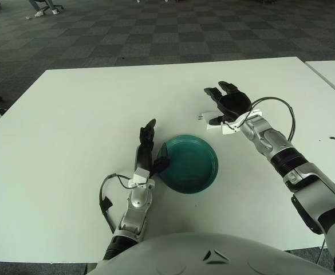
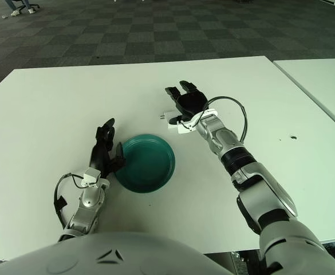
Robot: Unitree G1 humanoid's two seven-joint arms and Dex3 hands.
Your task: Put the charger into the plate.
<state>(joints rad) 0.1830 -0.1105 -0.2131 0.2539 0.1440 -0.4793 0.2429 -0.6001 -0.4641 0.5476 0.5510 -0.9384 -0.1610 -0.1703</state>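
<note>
- White charger (image 1: 209, 118) lies flat on the white table (image 1: 70, 126), toward the far edge and beyond the teal plate (image 1: 190, 166), outside it.
- Left eye view: right hand (image 1: 227, 104) sits directly over the charger, fingers spread wide, gripping nothing; contact cannot be confirmed.
- Left eye view: left hand (image 1: 150, 152) shows at the plate's left rim, fingers loosely extended, holding nothing.
- Right eye view: charger (image 2: 170, 116) protrudes at the left of the right hand (image 2: 187, 102); plate (image 2: 147, 166) nearer the front edge.
</note>
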